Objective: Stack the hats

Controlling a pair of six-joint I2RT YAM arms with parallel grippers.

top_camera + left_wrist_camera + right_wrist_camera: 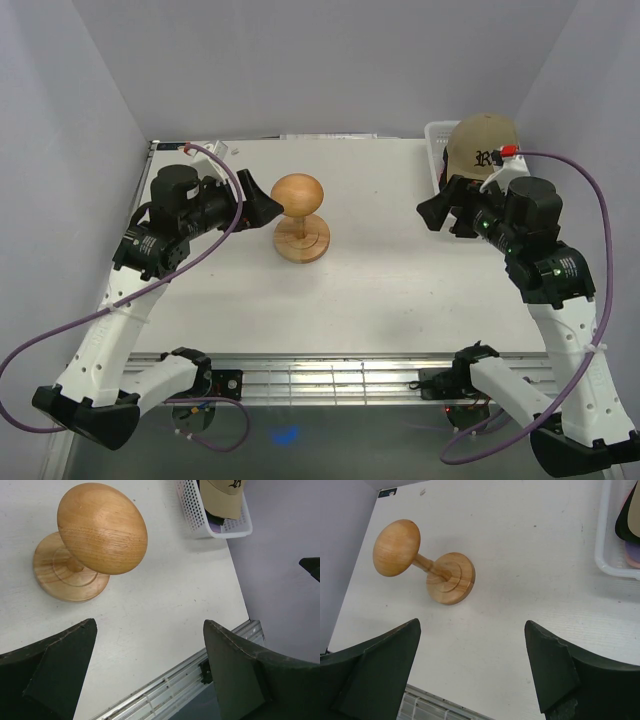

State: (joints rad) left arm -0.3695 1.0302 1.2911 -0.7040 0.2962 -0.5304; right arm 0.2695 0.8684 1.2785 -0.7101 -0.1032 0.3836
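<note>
The left gripper (268,207) stands spread wide and empty, its arm held high, pointing at the wooden stand (300,215), placed centrally, we judge, to receive the stack. The right gripper (432,213), likewise spread and empty, hovers just beside the basket (436,135), where the tan cap (485,140) tops other caps (624,525).

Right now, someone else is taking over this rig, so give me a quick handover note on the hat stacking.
Left gripper: open, empty, beside the wooden stand.
Right gripper: open, empty, just in front of the white basket.
Hats: tan cap sits on top in the basket; a black cap and a lavender cap show beneath it.
Done: nothing, the stand is bare.
Left: all the stacking, probably onto the stand.
</note>
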